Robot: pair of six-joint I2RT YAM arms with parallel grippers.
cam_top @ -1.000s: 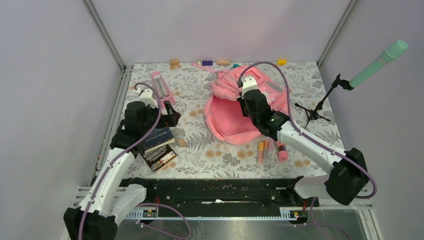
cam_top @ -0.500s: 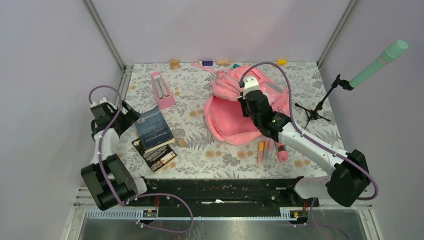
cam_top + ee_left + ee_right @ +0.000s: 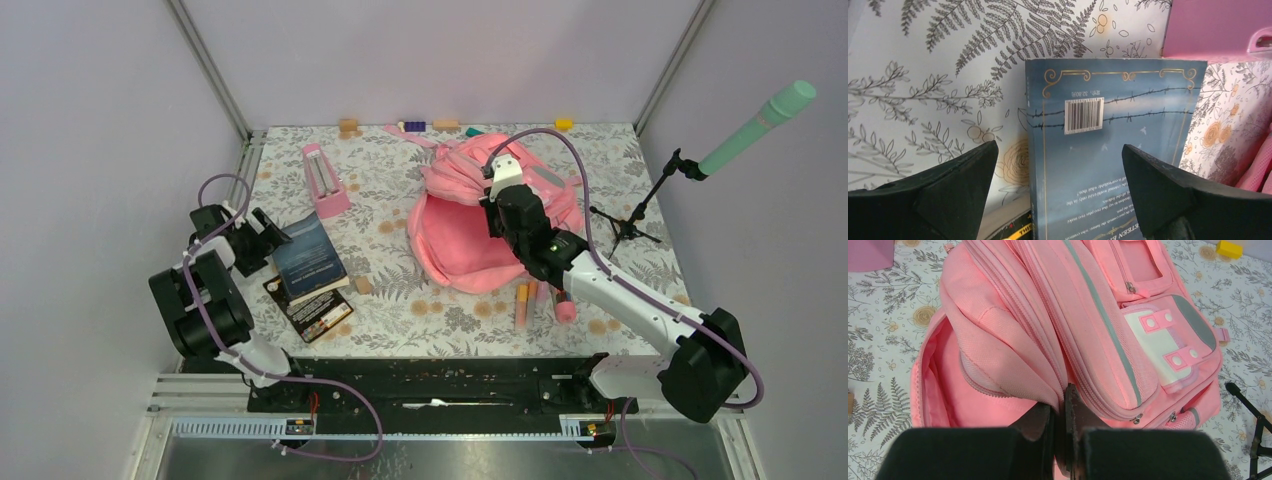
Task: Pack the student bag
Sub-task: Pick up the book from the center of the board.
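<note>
The student bag (image 3: 455, 235) is lying toward the far right of the floral-patterned table (image 3: 420, 320), its main compartment gaping toward the near edge and its front pockets, with their grey-white trim, facing up. The right gripper (image 3: 1064, 402) is pinching a fold of pink fabric at the zipped rim of that opening, its jaws pressed almost together on the cloth, and is holding the flap up from the bag's lining. On the left side of the table the left gripper (image 3: 262, 232) is hanging low at the left end of a blue book (image 3: 1113, 150). Its two black fingers (image 3: 948, 185) are spread wide and gripping nothing, and in the wrist view the book's back cover is showing between them; whether either finger is touching the book cannot be told. The blue book is lying barcode side up on a black book (image 3: 320, 315), which is poking out beneath it toward the near edge. A small pink triangular stand (image 3: 325, 182) is standing just beyond the two books. A few pink and orange markers (image 3: 540, 298) are lying just in front of the bag, under the right arm. A black tripod (image 3: 625, 228) is standing near the bag's right side, carrying a mint-green telescope (image 3: 757, 128) — tilted up and out past the table's right edge — while small coloured blocks (image 3: 348, 127) are lining the far edge.
</note>
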